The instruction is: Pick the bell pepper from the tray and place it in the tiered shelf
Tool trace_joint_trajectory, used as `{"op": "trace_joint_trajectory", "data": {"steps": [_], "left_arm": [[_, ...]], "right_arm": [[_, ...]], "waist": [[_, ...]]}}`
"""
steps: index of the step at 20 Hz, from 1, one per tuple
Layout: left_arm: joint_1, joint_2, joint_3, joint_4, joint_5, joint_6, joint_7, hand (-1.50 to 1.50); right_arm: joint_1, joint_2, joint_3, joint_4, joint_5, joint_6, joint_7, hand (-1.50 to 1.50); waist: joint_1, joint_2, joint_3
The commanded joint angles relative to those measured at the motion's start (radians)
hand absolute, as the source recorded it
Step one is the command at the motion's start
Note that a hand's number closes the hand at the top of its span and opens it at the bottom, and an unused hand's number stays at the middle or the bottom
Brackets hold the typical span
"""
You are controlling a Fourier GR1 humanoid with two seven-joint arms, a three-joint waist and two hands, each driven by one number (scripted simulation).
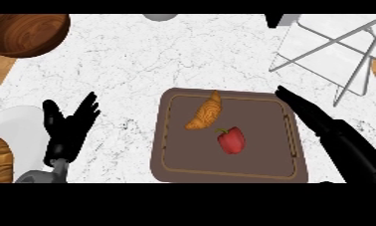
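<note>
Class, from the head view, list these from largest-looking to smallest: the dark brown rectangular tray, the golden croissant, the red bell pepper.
1. Dark brown rectangular tray
2. Golden curved croissant
3. Red bell pepper

Finished in black across left hand [64, 133] and right hand [330, 125], with slim, tapering fingers [89, 104] and a dull sheen. Joined below the left wrist to a rounded grey forearm [37, 176], lighter at its curved edge.
</note>
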Motion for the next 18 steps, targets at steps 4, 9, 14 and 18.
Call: {"op": "trace_joint_trajectory", "data": {"steps": [4,9,14,18], "left_arm": [[0.031,-0.012,0.014,0.004,-0.027,-0.033,-0.015,0.0],[-0.006,-0.041,0.043,0.046,-0.042,-0.043,-0.035,0.0],[0.017,-0.032,0.07,-0.028,-0.048,-0.05,0.044,0.0],[-0.025,-0.082,0.066,0.045,-0.089,-0.054,0.016,0.0]], "right_arm": [[-0.117,0.141,0.151,0.011,0.22,0.036,0.303,-1.5],[-0.146,0.255,0.283,0.127,0.344,0.069,0.354,-1.5],[-0.197,0.293,0.206,0.244,0.374,0.13,0.319,-1.5],[-0.182,0.39,0.28,0.283,0.5,0.1,0.384,-1.5]], "waist": [[-0.001,0.001,0.001],[-0.003,0.002,0.002],[0.0,0.001,0.002],[-0.005,0.002,0.002]]}}
